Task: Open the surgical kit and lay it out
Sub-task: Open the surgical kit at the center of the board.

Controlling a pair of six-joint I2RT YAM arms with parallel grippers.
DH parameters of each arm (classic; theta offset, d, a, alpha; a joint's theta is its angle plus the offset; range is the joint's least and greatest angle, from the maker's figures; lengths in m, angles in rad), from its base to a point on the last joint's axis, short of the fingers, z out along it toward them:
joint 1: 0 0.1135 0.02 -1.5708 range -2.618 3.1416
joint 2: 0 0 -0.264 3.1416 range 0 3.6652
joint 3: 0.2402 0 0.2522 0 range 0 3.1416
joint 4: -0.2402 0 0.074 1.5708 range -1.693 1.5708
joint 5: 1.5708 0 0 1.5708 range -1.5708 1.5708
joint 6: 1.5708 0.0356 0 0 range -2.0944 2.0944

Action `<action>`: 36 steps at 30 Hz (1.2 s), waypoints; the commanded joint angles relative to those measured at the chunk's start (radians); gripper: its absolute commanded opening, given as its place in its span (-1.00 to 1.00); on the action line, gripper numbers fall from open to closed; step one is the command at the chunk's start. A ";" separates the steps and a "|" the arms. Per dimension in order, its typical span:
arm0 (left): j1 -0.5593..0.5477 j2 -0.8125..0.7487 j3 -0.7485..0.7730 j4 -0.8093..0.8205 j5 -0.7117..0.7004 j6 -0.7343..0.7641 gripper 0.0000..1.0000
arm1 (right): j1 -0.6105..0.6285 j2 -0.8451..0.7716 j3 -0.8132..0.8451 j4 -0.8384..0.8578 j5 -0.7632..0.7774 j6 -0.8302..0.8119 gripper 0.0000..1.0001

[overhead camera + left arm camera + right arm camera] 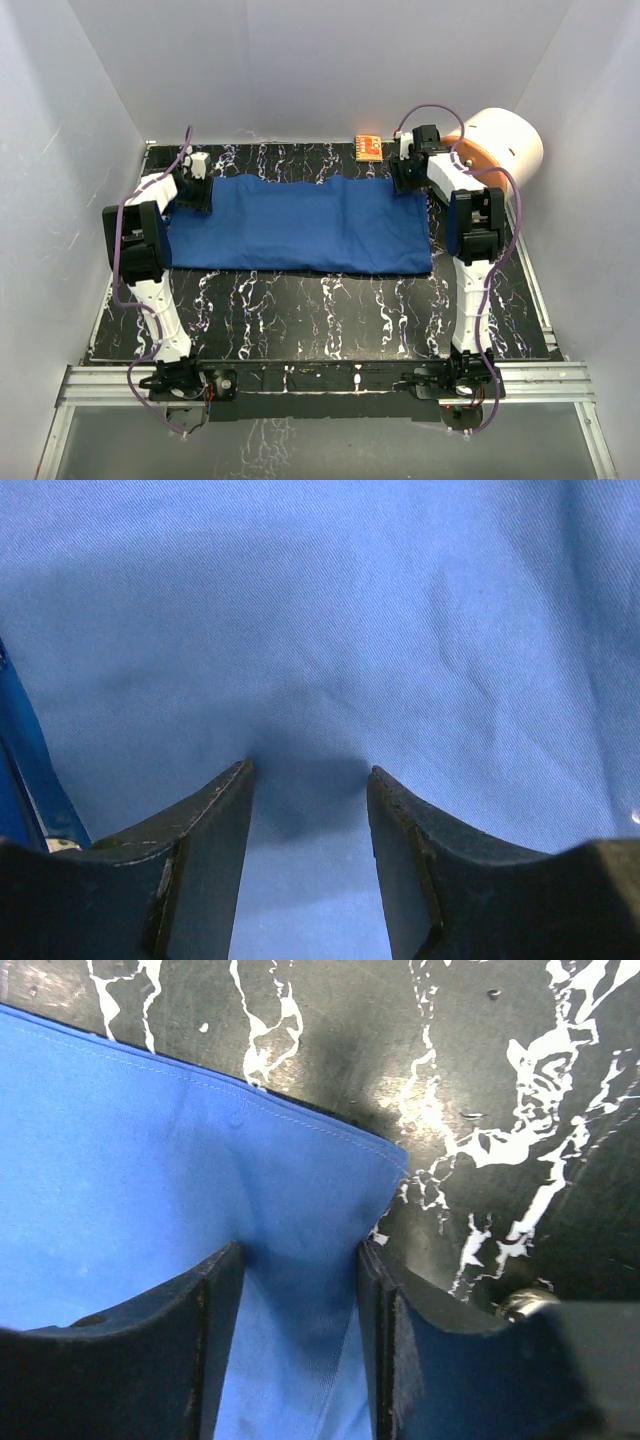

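The surgical kit shows as a royal-blue cloth wrap (300, 225) lying flat as a wide rectangle on the black marbled table (300, 310). My left gripper (195, 185) stands over the wrap's far left corner. In the left wrist view its jaws (310, 770) are apart, tips down on smooth blue cloth (320, 610). My right gripper (407, 180) is at the far right corner. In the right wrist view its jaws (300, 1248) are apart astride the cloth (130, 1160) just inside its stitched corner, with a slight pucker between them.
A small orange box (368, 147) lies at the table's back edge, just behind the wrap. A big white-and-orange cylinder (500, 145) rests at the back right beside the right arm. White walls close in on three sides.
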 commanded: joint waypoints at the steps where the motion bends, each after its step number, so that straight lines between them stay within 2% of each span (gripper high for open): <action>1: 0.006 -0.099 -0.018 -0.017 0.026 -0.008 -0.04 | -0.022 0.040 0.024 -0.017 -0.069 0.041 -0.20; 5: 0.006 -0.100 -0.017 -0.019 0.024 -0.005 -0.04 | -0.023 0.017 0.031 -0.012 -0.090 0.019 -0.53; 12: 0.006 -0.097 0.002 -0.031 0.036 0.013 -0.04 | -0.023 -0.097 -0.023 0.039 -0.136 -0.048 -0.72; 16: 0.006 -0.108 0.002 -0.029 0.067 0.026 -0.04 | -0.023 -0.179 -0.078 0.057 -0.209 -0.121 -0.98; 29: 0.006 -0.188 -0.017 0.022 0.132 0.035 0.00 | -0.004 -0.507 -0.350 0.023 -0.432 -0.378 -1.00; 36: 0.005 -0.288 -0.079 0.117 0.235 0.034 0.07 | 0.108 -0.743 -0.566 -0.062 -0.510 -0.529 -1.00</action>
